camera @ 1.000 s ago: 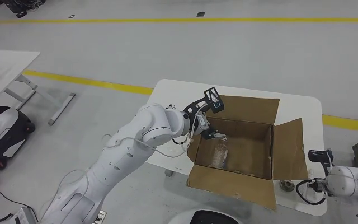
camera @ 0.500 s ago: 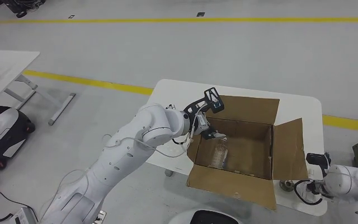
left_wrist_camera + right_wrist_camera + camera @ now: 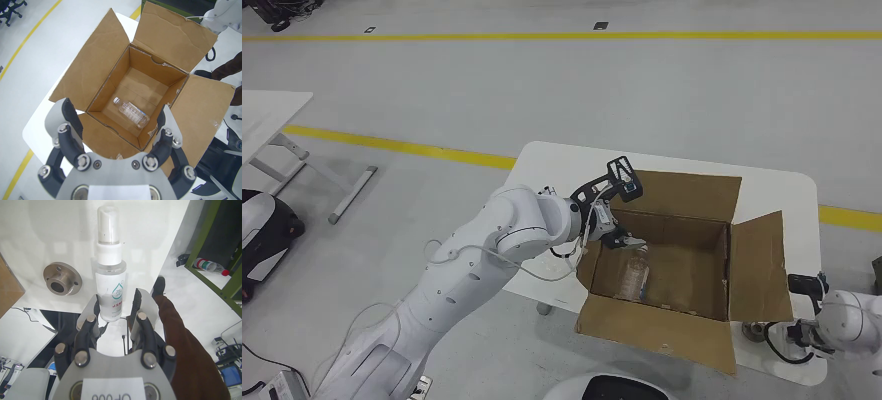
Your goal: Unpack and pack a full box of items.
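Box: the open cardboard box (image 3: pixel 121 68) stands on the white table (image 3: pixel 56 228) with all four flaps folded out.
Contents: a clear water bottle (image 3: pixel 132 114) lies on its side on the box floor, close to one wall; the rest of the floor is bare.
Left gripper: the left gripper (image 3: pixel 115 106) hangs above the box mouth, fingers spread wide, holding nothing.
Spray bottle: the spray bottle (image 3: pixel 109 275) appears to lie on the table outside the box, cap pointing away from the right arm and base at the table's edge.
Right gripper: the right gripper (image 3: pixel 116 295) straddles the spray bottle's lower end; one finger is against the label and the other stands off with a gap, so it is not clamped.
Flange: a metal flange (image 3: pixel 62 278) rests on the table beside the spray bottle, apart from it.
Step in hand: probably taking the spray bottle to pack it into the box.
Doing it well: close squarely on the body, not the round base, since the smooth plastic could slip or roll off the edge; lift clear of the flange and of the raised flap before crossing to the box.
Risk: the left gripper sits over the opening and may need to give way.
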Controlling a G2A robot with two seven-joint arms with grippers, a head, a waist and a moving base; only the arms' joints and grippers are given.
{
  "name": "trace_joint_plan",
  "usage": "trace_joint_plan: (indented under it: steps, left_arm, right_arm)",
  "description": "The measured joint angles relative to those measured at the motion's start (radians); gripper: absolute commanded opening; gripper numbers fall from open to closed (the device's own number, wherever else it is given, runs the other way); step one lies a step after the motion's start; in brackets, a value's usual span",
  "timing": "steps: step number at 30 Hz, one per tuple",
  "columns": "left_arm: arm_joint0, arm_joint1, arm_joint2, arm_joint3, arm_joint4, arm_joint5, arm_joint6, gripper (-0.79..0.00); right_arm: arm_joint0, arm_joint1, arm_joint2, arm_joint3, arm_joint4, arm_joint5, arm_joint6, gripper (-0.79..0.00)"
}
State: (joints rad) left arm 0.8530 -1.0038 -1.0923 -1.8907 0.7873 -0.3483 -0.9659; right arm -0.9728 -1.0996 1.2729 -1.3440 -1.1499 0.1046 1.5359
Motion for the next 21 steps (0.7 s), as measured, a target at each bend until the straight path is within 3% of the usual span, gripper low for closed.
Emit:
trace_joint_plan:
  steps: [3,4,5,7,17,21]
  left_arm:
    - [0.0,0.0,0.0,0.0,0.0,0.0,0.0,0.0]
    - [0.0,0.0,0.0,0.0,0.0,0.0,0.0,0.0]
    - [0.0,0.0,0.0,0.0,0.0,0.0,0.0,0.0]
    - [0.0,0.0,0.0,0.0,0.0,0.0,0.0,0.0]
    - [0.0,0.0,0.0,0.0,0.0,0.0,0.0,0.0]
    - [0.0,0.0,0.0,0.0,0.0,0.0,0.0,0.0]
  right_arm:
    - [0.006,0.002,-0.009,0.006,0.002,-0.001,0.0,-0.563]
    - [0.008,0.003,-0.011,0.007,0.002,-0.001,0.0,-0.65]
    - [0.009,0.004,-0.013,0.009,0.003,0.0,0.0,-0.662]
    - [0.012,0.005,-0.016,0.011,0.005,0.0,0.0,-0.785]
    - [0.015,0.015,-0.014,0.008,0.02,-0.017,0.0,-0.785]
    - [0.009,0.02,-0.011,-0.012,0.032,-0.023,0.0,-0.64]
